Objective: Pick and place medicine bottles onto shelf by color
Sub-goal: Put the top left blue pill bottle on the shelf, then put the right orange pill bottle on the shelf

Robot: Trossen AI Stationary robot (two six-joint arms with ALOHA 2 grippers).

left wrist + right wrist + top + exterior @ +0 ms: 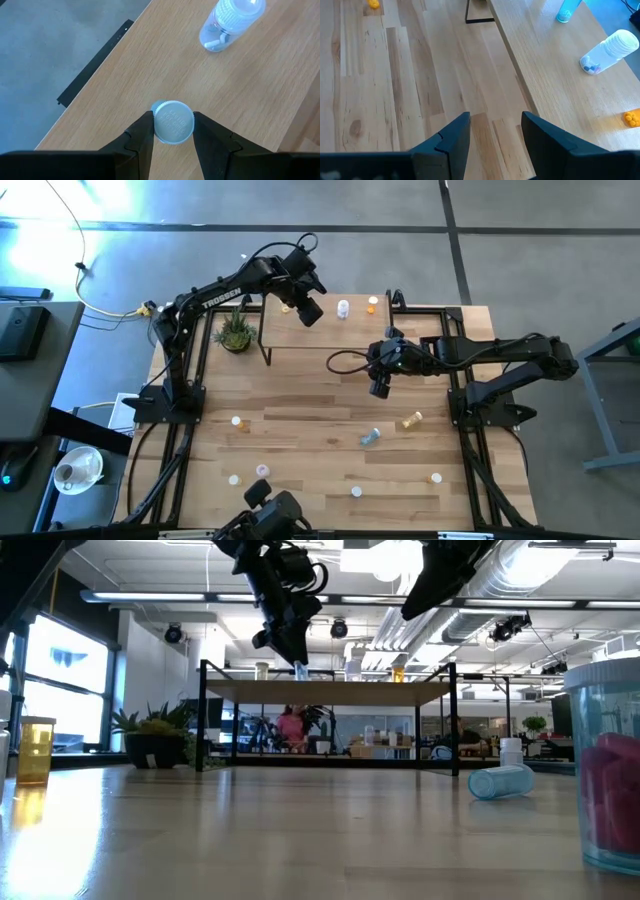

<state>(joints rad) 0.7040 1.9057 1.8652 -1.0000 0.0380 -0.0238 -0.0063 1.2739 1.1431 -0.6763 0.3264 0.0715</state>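
Observation:
My left gripper (305, 312) is over the left part of the shelf (300, 335), shut on a blue medicine bottle (172, 124) with a white cap. A pale bottle (343, 308) and an orange one (372, 304) stand on their bases on the shelf farther right. My right gripper (380, 388) hangs open above the table just off the shelf's near edge, with nothing between its fingers (455, 132). My left gripper pinches the blue bottle at its capped top end (159, 125) between its two fingers, one on each side. The fingers come from above, slanting down. The bottle stands upright under them (300, 668); whether its base rests on the shelf top I cannot tell.
A potted plant (235, 332) stands left of the shelf. Several bottles are scattered on the near half of the table; a blue one (370, 437) and a yellow one (410, 421) lie on their sides. Open shelf top lies between the held bottle and the pale bottle (230, 22).

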